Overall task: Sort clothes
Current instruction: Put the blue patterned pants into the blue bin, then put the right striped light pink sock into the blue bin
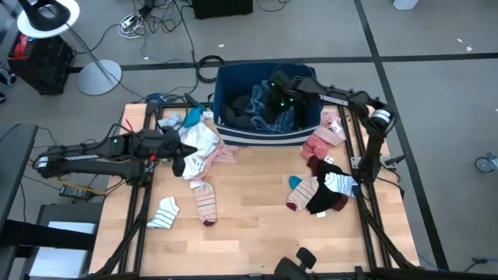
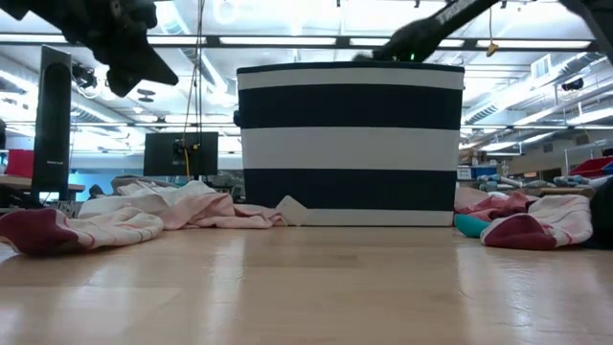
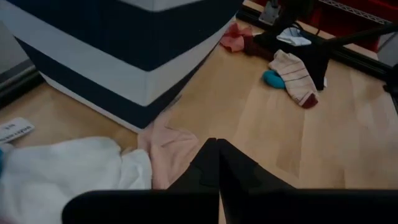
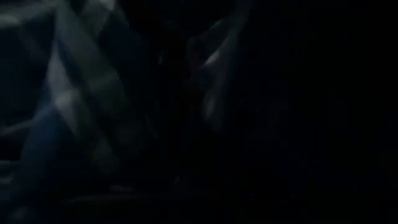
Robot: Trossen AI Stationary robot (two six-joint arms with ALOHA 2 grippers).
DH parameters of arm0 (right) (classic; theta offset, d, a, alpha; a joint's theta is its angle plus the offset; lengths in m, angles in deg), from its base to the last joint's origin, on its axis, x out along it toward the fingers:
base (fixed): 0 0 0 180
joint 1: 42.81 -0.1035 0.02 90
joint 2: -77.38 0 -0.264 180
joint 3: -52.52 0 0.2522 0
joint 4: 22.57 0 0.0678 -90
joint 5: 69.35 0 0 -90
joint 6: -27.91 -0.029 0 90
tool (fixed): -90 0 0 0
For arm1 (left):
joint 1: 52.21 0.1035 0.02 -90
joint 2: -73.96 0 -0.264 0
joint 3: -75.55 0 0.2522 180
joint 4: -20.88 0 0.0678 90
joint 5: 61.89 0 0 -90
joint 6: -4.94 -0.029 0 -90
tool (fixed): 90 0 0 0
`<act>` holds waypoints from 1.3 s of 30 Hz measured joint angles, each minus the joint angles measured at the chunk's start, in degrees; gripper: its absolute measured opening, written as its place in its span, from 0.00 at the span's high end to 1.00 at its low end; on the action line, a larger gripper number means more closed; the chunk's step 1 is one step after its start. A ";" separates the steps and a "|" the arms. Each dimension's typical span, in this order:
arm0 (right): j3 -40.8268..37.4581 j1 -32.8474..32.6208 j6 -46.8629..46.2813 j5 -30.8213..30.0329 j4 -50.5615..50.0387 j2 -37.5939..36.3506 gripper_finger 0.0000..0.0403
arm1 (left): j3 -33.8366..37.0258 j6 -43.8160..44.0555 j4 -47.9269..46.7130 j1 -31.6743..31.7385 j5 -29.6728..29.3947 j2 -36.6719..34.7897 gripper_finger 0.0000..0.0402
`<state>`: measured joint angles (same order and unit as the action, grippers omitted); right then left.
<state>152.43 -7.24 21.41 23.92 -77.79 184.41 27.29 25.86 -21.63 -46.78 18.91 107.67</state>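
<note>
Dark clothes [image 1: 264, 109] piled in bin [image 1: 233, 134]; right gripper [image 1: 274, 87] closed down inside, moving; left gripper [image 1: 178, 166] closed, empty, above white piece [image 1: 201, 141].

left arm [image 1: 93, 155]: matte black, chunky segmented links, one small green light glowing on top
right arm [image 1: 372, 124]: same black build, a pale band round one joint, dark cabling alongside
left gripper [image 3: 217, 163]: two flat black jaws, tapering to a point
right gripper [image 1: 278, 92]: black housing, green lights glowing
</note>
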 joint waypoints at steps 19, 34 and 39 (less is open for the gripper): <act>2.03 0.11 -0.02 0.89 -11.54 -26.11 0.99 | 1.47 1.69 1.97 -3.18 -2.41 0.39 1.00; -16.61 -19.84 -15.51 -8.66 -18.77 -60.55 1.00 | 1.47 9.31 2.29 -19.80 -17.46 4.73 1.00; -28.06 -27.71 -25.32 -10.27 -18.41 -67.94 1.00 | 1.47 9.29 2.30 -22.49 -19.92 7.68 1.00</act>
<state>124.37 -34.94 -3.91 13.64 -96.20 116.47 28.75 35.15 -19.34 -69.27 -1.02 115.35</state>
